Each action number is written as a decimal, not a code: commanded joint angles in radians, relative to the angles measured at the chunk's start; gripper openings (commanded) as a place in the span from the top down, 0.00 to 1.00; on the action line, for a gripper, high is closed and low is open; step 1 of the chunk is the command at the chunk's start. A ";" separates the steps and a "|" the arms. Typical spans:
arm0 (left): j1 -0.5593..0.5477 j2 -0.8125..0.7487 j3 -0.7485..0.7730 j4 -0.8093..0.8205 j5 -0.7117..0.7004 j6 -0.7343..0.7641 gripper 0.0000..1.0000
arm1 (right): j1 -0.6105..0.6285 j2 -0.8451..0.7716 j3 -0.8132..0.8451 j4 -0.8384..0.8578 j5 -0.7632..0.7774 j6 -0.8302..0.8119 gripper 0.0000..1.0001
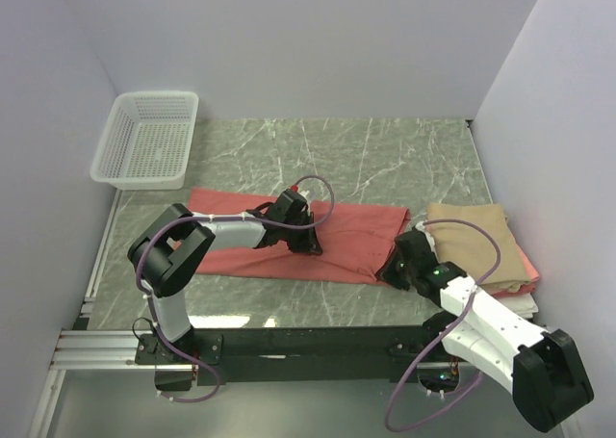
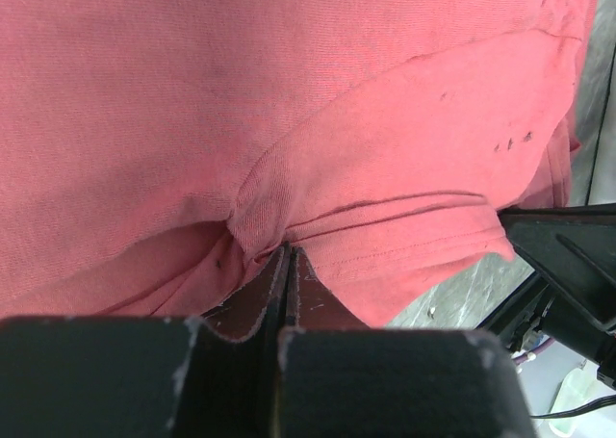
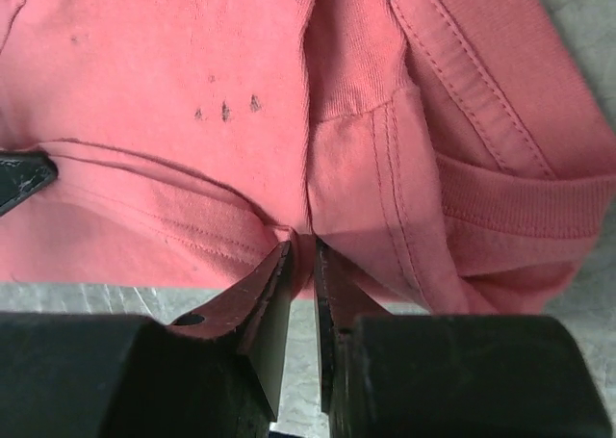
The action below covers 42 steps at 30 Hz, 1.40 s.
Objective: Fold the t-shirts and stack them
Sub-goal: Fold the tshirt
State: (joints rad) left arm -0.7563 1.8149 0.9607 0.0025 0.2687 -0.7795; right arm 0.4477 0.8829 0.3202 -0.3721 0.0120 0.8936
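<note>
A large salmon-red t-shirt (image 1: 279, 236) lies as a long folded band across the marble table. My left gripper (image 1: 306, 244) is shut on the shirt at mid-length, in from its near edge; in the left wrist view (image 2: 287, 249) cloth bunches at the closed tips. My right gripper (image 1: 395, 267) is shut on the shirt's right near edge; in the right wrist view (image 3: 301, 242) a fold of cloth sits between the jaws beside the hem (image 3: 385, 188). A stack of folded shirts, tan (image 1: 472, 241) on top, pink (image 1: 527, 265) and white (image 1: 525, 305) below, lies at the right.
A white plastic mesh basket (image 1: 146, 140) stands at the far left corner. White walls close the table at left, back and right. The black rail (image 1: 289, 347) with the arm bases runs along the near edge.
</note>
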 commanded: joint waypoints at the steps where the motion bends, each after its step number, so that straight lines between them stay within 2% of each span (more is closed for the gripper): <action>1: -0.006 -0.026 0.010 0.004 -0.006 0.011 0.97 | 0.009 -0.057 0.023 -0.048 0.031 0.013 0.78; 9: -0.006 -0.072 0.053 -0.038 -0.009 0.036 0.91 | 0.009 -0.176 0.143 -0.157 0.057 -0.005 0.78; 21: -0.015 -0.072 0.096 -0.036 0.026 0.039 0.92 | 0.063 0.146 0.233 0.056 0.002 -0.013 0.79; 30: -0.029 -0.028 0.061 -0.010 0.063 0.032 0.92 | 0.112 0.249 0.129 0.114 0.020 0.031 0.79; 34: -0.029 -0.013 0.049 -0.010 0.053 0.039 0.92 | 0.111 0.243 0.079 0.088 0.065 0.054 0.79; 42: -0.029 0.005 0.041 -0.039 0.029 0.042 0.93 | 0.111 0.186 0.082 0.030 0.086 0.061 0.79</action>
State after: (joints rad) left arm -0.7807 1.8240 1.0111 -0.0387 0.3077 -0.7601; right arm 0.5541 1.0962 0.4122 -0.2867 0.0422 0.9497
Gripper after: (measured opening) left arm 0.068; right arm 0.211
